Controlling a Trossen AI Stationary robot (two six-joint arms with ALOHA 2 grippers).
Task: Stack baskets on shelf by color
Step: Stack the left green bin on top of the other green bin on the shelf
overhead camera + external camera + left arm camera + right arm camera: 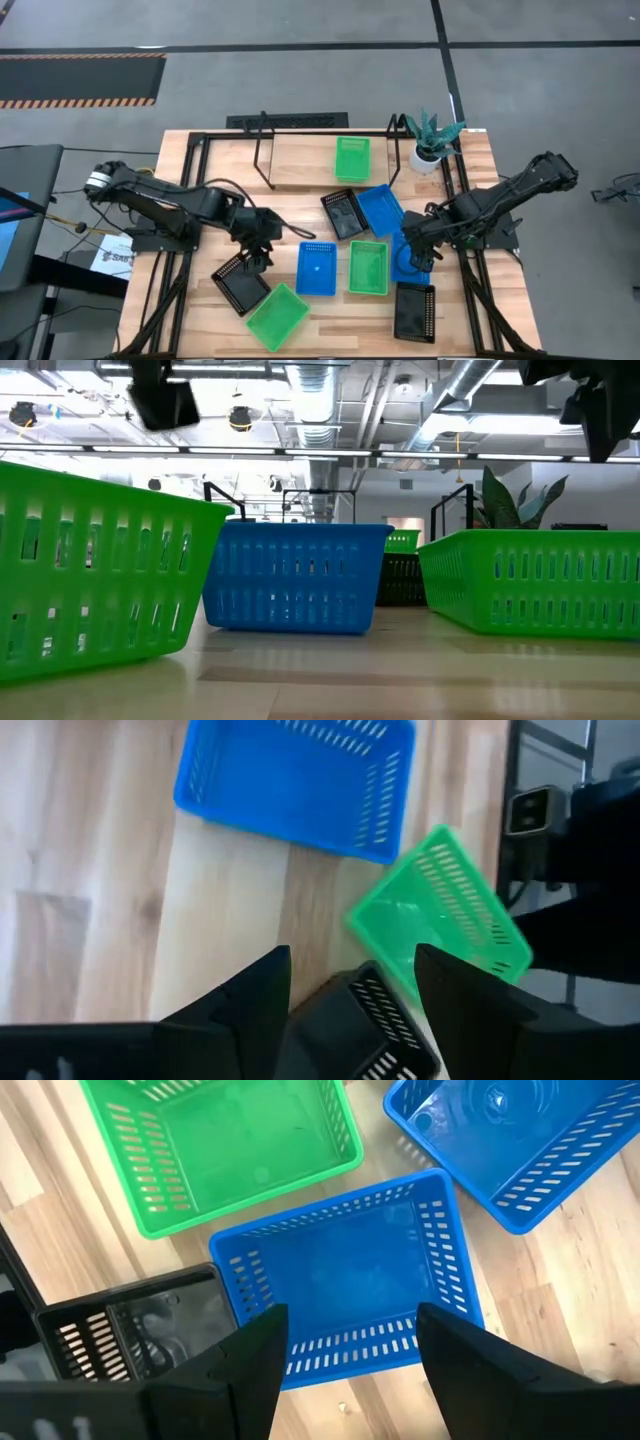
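**High view: one green basket on shelf, eight on table**

High view showed me one green basket [351,158] on the shelf [300,165]; the others lay loose on the table [190,150]. My left gripper [256,255] hung, fingers spread, over a black basket [240,283] beside a green one [277,317]. My right gripper [418,250] hovered, fingers parted, over a blue basket [345,1275], holding nothing.

Glossy perforated plastic baskets [345,1285] are lying on the smooth, pale wood table [330,310]; the shelf [300,150] is showing thin black metal wire.
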